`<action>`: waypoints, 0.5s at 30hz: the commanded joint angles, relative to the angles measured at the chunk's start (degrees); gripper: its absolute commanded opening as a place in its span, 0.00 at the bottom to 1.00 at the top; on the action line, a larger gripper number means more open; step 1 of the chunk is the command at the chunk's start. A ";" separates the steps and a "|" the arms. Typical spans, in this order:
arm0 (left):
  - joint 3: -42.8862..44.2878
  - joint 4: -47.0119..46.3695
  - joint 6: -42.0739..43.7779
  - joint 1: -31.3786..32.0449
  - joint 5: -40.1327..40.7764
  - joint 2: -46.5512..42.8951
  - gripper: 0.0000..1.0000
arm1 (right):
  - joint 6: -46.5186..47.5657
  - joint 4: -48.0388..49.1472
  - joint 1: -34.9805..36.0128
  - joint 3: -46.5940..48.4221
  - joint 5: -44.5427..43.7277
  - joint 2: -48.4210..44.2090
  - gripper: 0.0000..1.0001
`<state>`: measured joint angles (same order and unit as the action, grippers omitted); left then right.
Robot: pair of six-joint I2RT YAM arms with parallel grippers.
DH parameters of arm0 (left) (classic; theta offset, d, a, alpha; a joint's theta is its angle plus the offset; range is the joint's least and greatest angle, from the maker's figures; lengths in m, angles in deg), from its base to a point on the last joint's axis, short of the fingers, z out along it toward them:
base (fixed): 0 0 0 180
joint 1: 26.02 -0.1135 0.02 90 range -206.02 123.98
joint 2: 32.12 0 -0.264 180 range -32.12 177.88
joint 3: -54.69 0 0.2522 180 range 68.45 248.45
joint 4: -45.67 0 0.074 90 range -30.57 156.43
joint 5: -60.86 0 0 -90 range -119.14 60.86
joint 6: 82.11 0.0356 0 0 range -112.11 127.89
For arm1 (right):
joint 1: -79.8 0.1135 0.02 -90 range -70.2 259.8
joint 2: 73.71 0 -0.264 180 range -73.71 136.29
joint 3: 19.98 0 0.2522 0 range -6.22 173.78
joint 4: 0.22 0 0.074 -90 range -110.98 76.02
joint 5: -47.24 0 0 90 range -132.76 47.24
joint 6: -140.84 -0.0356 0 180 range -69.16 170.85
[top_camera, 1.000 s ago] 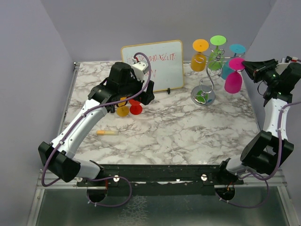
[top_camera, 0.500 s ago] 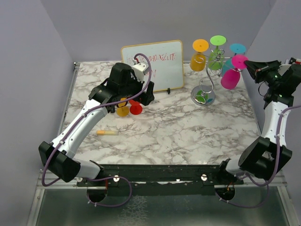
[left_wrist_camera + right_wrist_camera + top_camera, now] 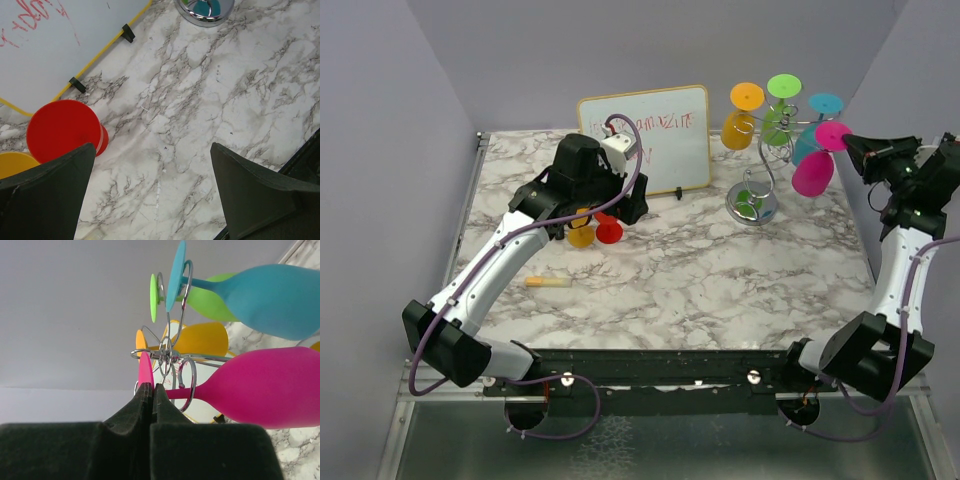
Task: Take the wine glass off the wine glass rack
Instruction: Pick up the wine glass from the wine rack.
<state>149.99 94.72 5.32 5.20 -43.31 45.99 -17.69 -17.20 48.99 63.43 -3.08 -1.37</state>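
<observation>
Marble-patterned tabletop [image 3: 720,280], grey walls [image 3: 400,150]. Far right stands the rack [image 3: 752,207]: thin silver wire, curled arms, round shiny base. Four smooth glasses hang upside down on it: orange [image 3: 739,130], green [image 3: 778,125], teal [image 3: 270,300] and the pink glass [image 3: 270,387], tilted, stem through a wire loop. I find the right gripper [image 3: 151,387] clamped on the edge of that glass's foot. The left gripper [image 3: 152,147] gapes wide over the marble, beside a red glass [image 3: 64,131] and a yellow glass [image 3: 15,164] before a whiteboard [image 3: 645,135].
</observation>
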 commanded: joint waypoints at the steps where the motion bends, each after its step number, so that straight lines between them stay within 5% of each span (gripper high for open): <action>1: -0.46 -0.56 0.06 -0.20 -0.22 -1.53 0.99 | 1.52 -3.48 0.16 -1.14 -0.51 -2.32 0.01; 15: -0.16 -0.66 -0.50 -0.20 -1.26 -1.33 0.99 | 0.23 -0.21 0.21 -0.13 6.58 0.64 0.01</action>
<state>149.97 94.70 5.32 5.20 -43.33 45.77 -16.64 -19.39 49.06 62.54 -0.85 -2.27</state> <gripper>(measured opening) 0.988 0.024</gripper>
